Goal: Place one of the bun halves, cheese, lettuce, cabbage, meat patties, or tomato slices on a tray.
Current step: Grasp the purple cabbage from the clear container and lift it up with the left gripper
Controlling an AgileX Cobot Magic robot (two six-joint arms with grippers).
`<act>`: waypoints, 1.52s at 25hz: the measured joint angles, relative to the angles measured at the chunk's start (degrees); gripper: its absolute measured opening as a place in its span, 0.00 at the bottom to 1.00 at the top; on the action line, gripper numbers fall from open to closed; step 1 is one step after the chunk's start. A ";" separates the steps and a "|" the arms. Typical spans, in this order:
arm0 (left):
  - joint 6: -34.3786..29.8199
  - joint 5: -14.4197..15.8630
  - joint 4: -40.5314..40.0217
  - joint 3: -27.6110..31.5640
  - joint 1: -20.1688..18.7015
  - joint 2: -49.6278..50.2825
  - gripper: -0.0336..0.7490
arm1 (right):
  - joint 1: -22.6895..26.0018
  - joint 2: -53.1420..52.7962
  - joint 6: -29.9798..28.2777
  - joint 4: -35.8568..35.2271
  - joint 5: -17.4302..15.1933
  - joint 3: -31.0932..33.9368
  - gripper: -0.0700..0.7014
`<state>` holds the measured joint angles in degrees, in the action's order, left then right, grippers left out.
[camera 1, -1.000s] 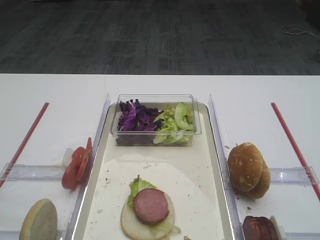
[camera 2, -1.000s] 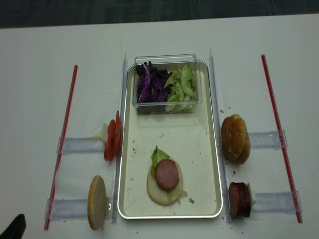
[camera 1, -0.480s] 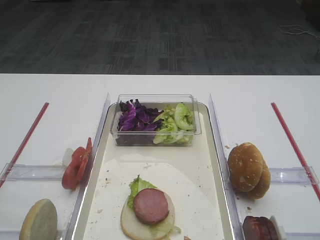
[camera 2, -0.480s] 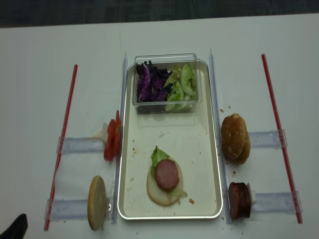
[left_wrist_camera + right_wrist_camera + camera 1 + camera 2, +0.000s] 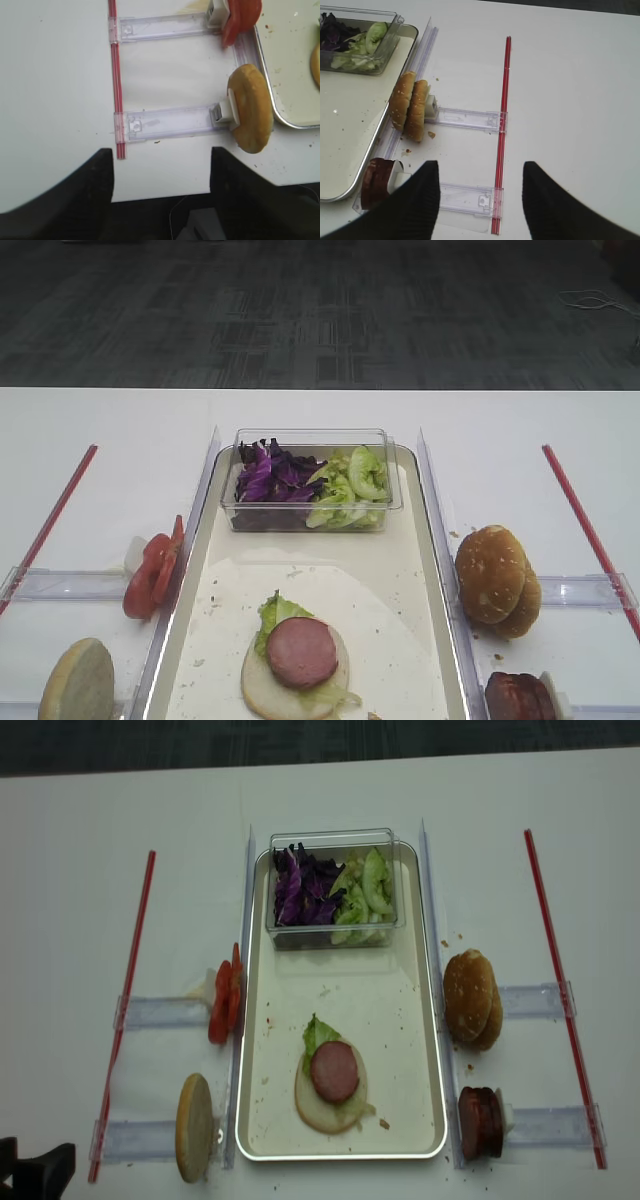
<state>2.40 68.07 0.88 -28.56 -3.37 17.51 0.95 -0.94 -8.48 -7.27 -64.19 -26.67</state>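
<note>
The silver tray holds a bun half topped with lettuce and a meat patty. Its clear tub contains cabbage and more lettuce. Tomato slices and a bun half on edge stand left of the tray. Seeded bun halves and meat patties stand right of it. Cheese is out of view. My left gripper is open at the front-left table edge. My right gripper is open above bare table.
Clear plastic holders prop the food on both sides. Red strips run along the table outside them. The table's front edge lies under the left gripper, with dark floor below.
In the realsense view the left gripper has crept a little further into the bottom-left corner. The food and tray have not moved.
</note>
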 joint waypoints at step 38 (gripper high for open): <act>1.09 -1.76 -0.11 -21.69 0.00 46.39 0.59 | 0.00 0.00 0.38 0.00 0.00 0.00 0.59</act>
<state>3.49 66.31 0.77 -50.25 -3.37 63.90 0.95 -0.94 -8.10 -7.27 -64.19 -26.67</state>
